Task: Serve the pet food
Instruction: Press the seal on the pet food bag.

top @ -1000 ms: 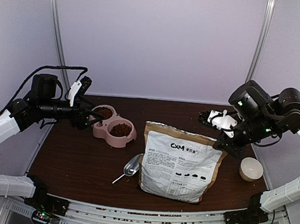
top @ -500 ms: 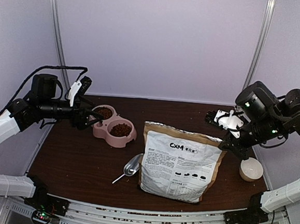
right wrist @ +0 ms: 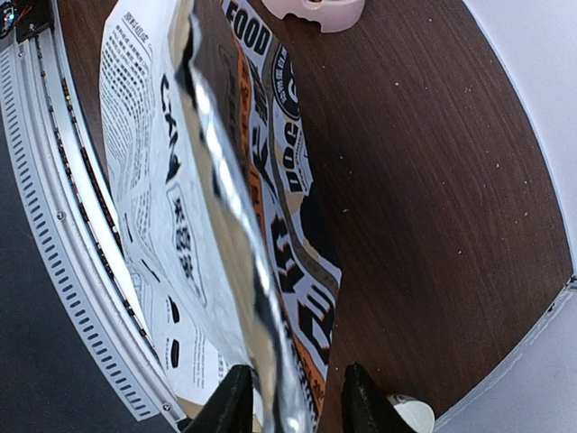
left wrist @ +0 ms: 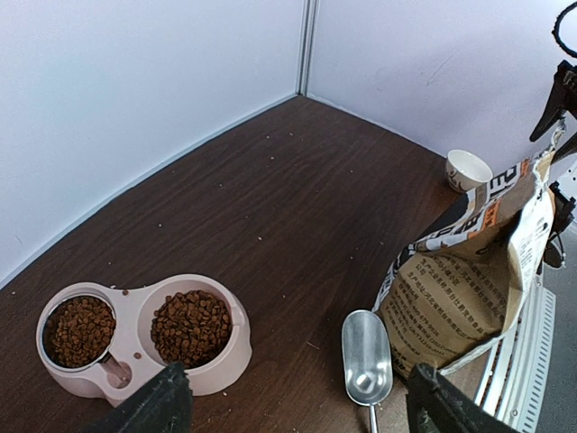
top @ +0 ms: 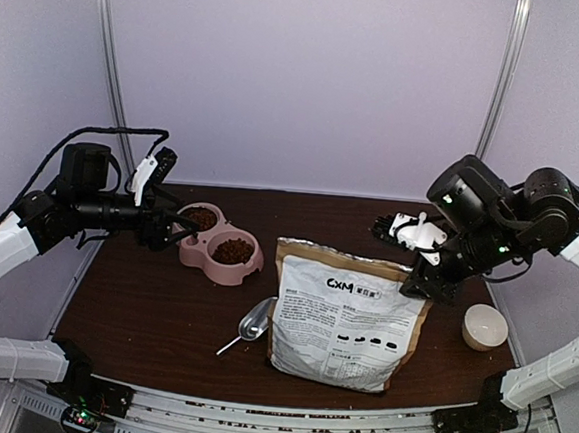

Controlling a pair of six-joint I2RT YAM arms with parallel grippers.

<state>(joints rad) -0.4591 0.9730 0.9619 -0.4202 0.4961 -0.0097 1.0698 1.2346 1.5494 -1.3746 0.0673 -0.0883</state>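
Holds left claw [left wrist: 302,390] spread wide beside pink double-basin feeder [left wrist: 135,305] filled with reddish-brown kibble pellets [left wrist: 189,325]; straddles top edge of white-grey-orange foil bag [right wrist: 149,180] with right claw [right wrist: 293,392] parted.

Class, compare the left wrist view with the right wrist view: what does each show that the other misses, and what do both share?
Only the left wrist view shows the metal scoop. Only the right wrist view shows the bag's shiny foil lining close up, running between the right pincer fingers. Both show the bag and the brown table.
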